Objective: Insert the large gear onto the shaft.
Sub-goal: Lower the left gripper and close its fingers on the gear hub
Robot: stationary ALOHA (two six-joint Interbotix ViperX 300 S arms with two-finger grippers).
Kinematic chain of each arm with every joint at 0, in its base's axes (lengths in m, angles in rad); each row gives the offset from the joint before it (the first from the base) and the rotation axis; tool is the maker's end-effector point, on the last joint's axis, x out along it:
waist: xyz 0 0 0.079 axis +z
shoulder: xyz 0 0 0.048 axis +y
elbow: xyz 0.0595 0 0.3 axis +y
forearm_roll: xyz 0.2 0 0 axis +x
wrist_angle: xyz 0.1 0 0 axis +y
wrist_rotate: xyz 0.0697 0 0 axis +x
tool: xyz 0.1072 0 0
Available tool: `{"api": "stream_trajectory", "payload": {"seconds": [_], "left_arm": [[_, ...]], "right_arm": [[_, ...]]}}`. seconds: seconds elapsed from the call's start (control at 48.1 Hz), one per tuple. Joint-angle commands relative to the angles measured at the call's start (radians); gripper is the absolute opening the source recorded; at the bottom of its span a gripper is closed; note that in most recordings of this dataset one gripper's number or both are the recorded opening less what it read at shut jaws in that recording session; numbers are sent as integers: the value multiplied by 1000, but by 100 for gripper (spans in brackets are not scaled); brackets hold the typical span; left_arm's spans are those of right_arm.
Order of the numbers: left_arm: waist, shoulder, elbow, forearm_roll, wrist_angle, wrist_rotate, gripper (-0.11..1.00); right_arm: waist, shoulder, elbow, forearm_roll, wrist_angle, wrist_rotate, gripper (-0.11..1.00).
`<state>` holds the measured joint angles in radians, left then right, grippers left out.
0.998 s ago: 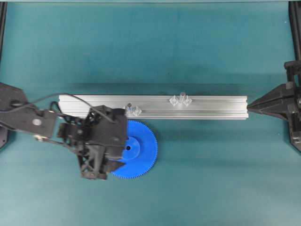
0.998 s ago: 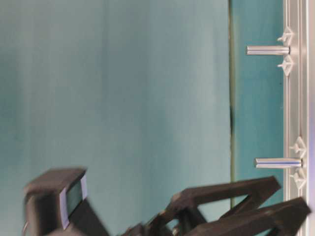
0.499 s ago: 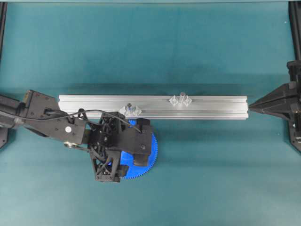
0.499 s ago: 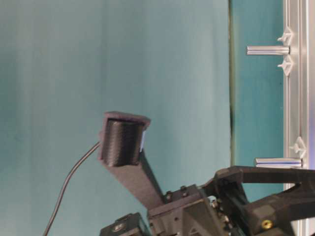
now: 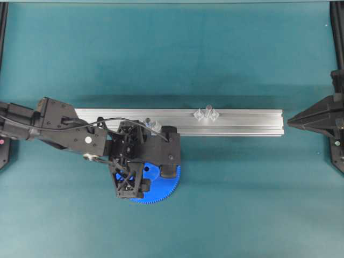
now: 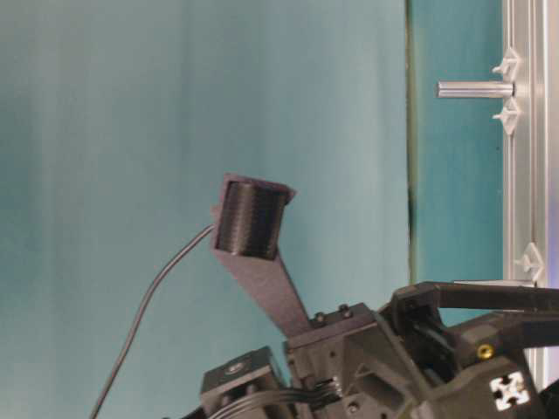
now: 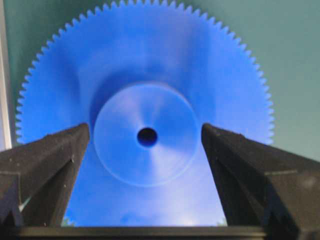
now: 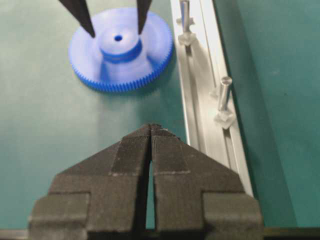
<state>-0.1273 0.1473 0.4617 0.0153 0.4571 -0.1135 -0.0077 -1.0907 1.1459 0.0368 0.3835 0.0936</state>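
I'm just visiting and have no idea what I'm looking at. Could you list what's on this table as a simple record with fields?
Surface: teal mat
Blue part: large gear lying flat, raised hub and small centre hole
Rail: aluminium rail beside the gear
Pins: two upright metal pins on clear mounts, near pin, far pin
Left pincer: open, fingers either side of the hub
Right pincer: shut, away from the gear
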Motion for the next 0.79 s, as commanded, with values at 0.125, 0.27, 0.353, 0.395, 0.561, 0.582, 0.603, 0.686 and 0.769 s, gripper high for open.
{"api": "stream_trajectory", "payload": {"seconds": [0.125,0.27,0.353,0.395,0.561,0.582,0.603,0.686,0.769], "left_arm": [[2,11,-21,3,35,0,94],[2,15,-21,3,38,2,94],[0,21,-21,3,38,2,94],[2,25,-21,3,38,2,94],[0,34,-23,3,37,2,94],[2,34,-25,3,37,2,94],[2,35,-25,3,37,2,94],[2,37,-26,3,37,0,94],[0,43,-26,3,37,-2,94]], "right_arm": [[0,5,-6,2,-5,9,6],[-2,5,-6,0,-5,9,6],[-2,5,-5,2,-5,9,6],[0,5,-5,2,-5,9,6],[0,5,0,2,-6,9,6],[0,5,2,2,-6,9,6],[-2,5,2,2,-6,9,6],[0,5,2,2,-11,9,6],[-2,5,2,2,-11,11,6]]}}
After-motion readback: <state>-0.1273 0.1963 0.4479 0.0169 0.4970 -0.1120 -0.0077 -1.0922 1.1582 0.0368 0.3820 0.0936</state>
